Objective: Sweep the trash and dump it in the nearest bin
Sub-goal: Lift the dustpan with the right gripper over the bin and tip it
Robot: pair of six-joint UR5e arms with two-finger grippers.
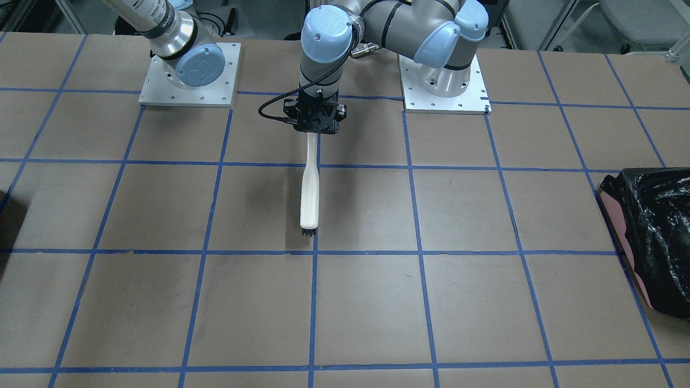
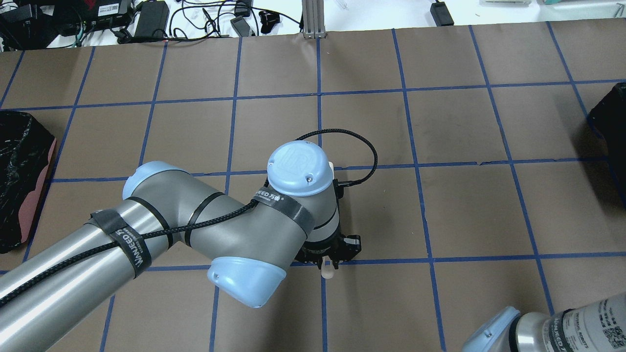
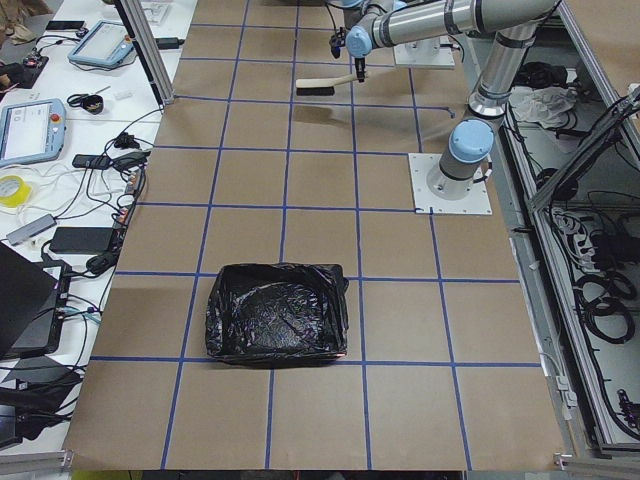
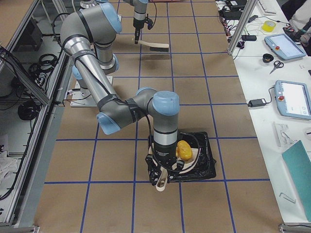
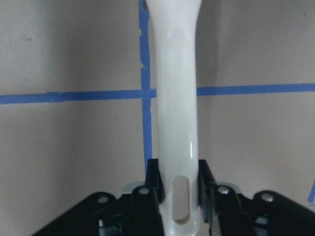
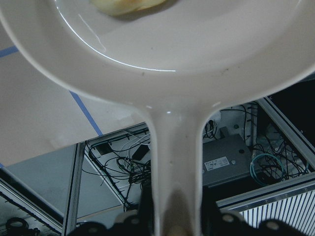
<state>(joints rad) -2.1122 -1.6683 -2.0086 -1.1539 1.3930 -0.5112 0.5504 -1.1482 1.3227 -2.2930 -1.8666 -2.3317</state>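
Now the dustpan (image 6: 197, 44) is gripped in the right claw (image 6: 172, 223) over the bin (image 4: 210, 170), so the yellow trash (image 4: 183, 149) ahead of the claw can be dumped. The brush (image 1: 309, 194) is gripped in the left claw (image 5: 178, 189).

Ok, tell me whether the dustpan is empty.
Not empty: a yellow lump lies in the dustpan, which the right hand holds over the black bin.

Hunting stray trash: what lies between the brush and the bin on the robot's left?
Nothing; the front-facing view shows bare table between brush and bin.
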